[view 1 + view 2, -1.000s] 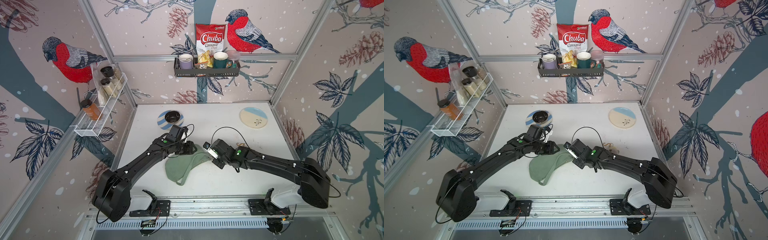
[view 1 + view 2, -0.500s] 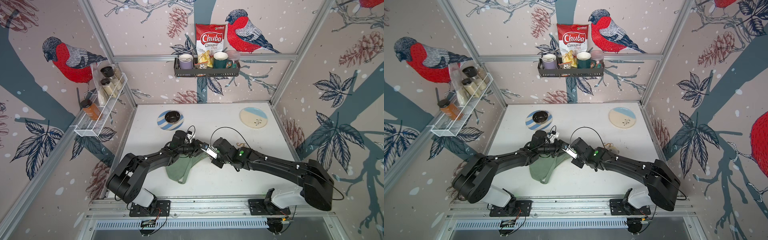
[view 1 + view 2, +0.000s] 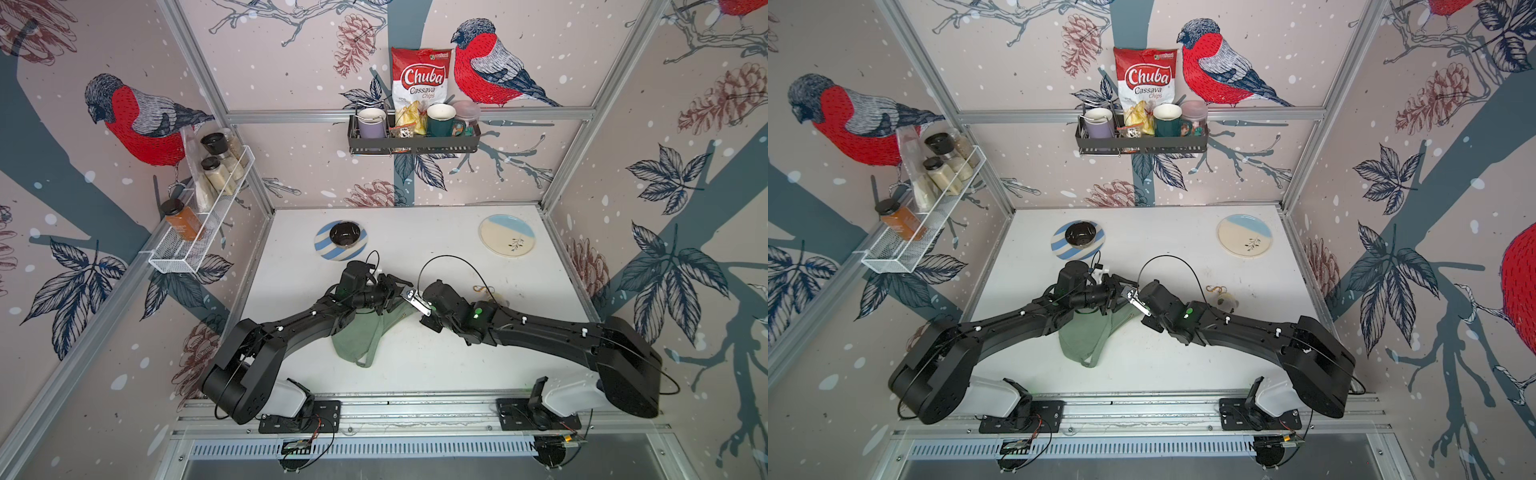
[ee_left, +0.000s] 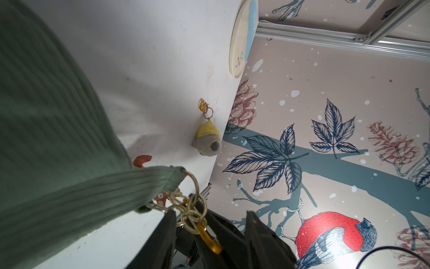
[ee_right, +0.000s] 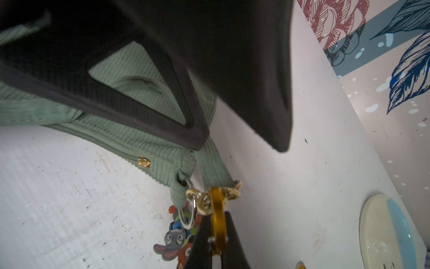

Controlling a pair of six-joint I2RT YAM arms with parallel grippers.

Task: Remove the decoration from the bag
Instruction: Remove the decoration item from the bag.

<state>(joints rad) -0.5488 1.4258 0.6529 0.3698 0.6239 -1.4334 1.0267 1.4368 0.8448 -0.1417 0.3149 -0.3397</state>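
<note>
- The right gripper (image 5: 217,217) is clamped on an orange-gold carabiner clip (image 5: 218,207), which sits upright between its fingertips.
- A cartoon rubber charm (image 5: 173,240) with a grey rabbit face hangs from a silver keyring just beside those fingertips, low against the white table (image 3: 436,365).
- The clip is threaded into a gold chain (image 5: 232,189) and the metal ring at the end of the bag (image 5: 149,144), so this decoration is not yet off.
- The left gripper (image 5: 242,143) stands about half open, with the gold chain and the clip showing between its jaws.
- Its tips point at the ring and chain, close to the right gripper's tips. I see nothing pinched in them.
- The sage-green corduroy bag lies flat on the table and runs back from the left gripper under that arm. Its ring end points at the right gripper.
- A yellow-and-grey plush keychain (image 4: 207,139) lies loose on the table, well apart from both grippers and from the bag, off behind the right gripper's wrist. That piece looks already removed.
- My judgement is that the task is roughly half done. The clip's gate has yet to be opened and slipped off the ring, and then the charm has to be carried clear of the bag.
</note>
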